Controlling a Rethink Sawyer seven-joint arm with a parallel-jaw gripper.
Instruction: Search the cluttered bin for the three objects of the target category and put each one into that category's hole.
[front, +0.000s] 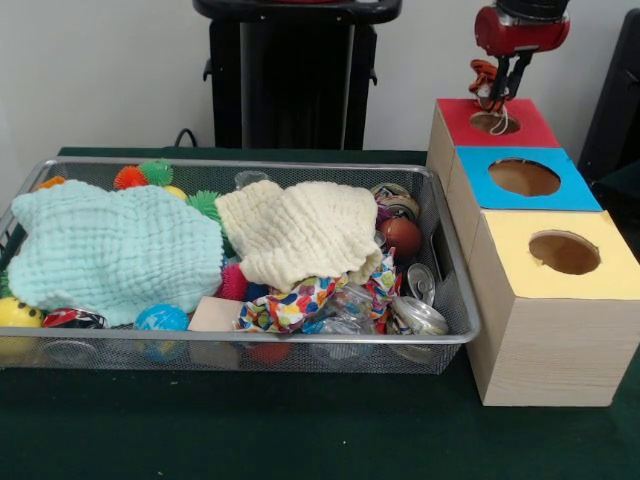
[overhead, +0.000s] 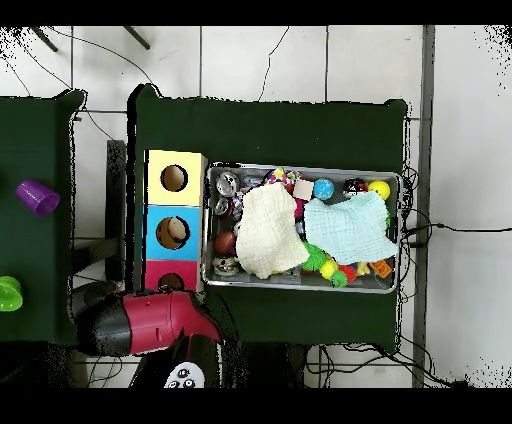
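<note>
Gripper (front: 503, 88) pinches an orange plush toy (front: 484, 74) above the red box's hole (front: 494, 122), at two o'clock from the bin (front: 452, 300).

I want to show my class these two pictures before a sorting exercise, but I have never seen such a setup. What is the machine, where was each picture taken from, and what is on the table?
The machine is a red and black robot arm. Its gripper hangs over the hole of the red-topped box, with something orange and stringy at its tip; whether it grips it I cannot tell.

One picture is taken from across the table, facing the robot. The other looks straight down, with the robot at the bottom.

On the green table stand three wooden boxes in a row, topped red, blue and yellow, each with a round hole. Beside them is a wire mesh tray full of clutter: a pale green cloth, a cream cloth, spiky balls, cans and small toys.
</note>
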